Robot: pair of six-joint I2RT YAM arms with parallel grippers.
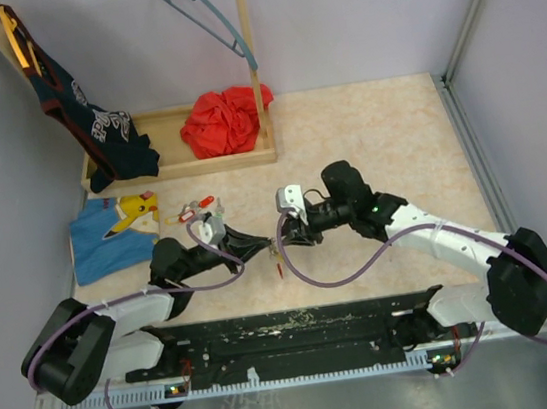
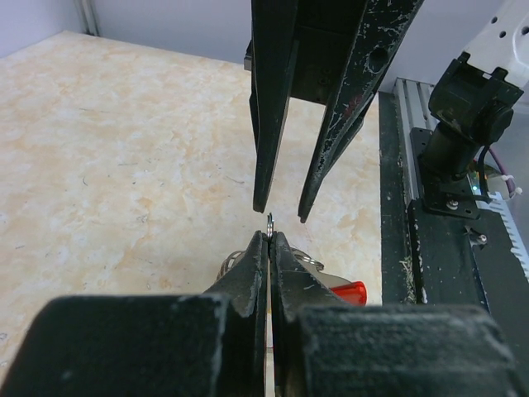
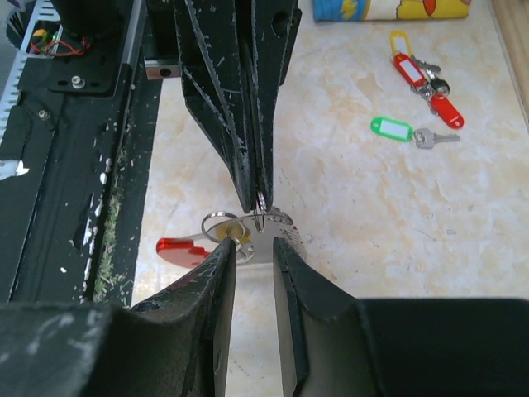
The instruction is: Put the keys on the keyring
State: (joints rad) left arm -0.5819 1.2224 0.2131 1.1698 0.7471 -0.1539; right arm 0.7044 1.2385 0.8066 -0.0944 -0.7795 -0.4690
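The left gripper (image 2: 270, 238) is clamped fully shut on the rim of the keyring (image 2: 270, 218). The ring projects just past its fingertips, edge-on to the closing seam, with a red tag (image 2: 351, 291) hanging beneath. The right gripper (image 2: 283, 212) meets it tip to tip, jaws partly spread and holding nothing. Seen from the right gripper, the keyring stands immediately ahead of the fingertips. It lines up with the gap but sits offset toward one finger, almost touching it. The ring's plane appears parallel to the finger faces of both grippers. The loose keys (image 3: 421, 78), including a green-tagged key (image 3: 391, 129), lie flat on the table (image 3: 372, 215), well apart from both grippers and off to one side beyond the ring. The left arm is nearer them but occupied, and the right gripper is about to take the keyring from it.
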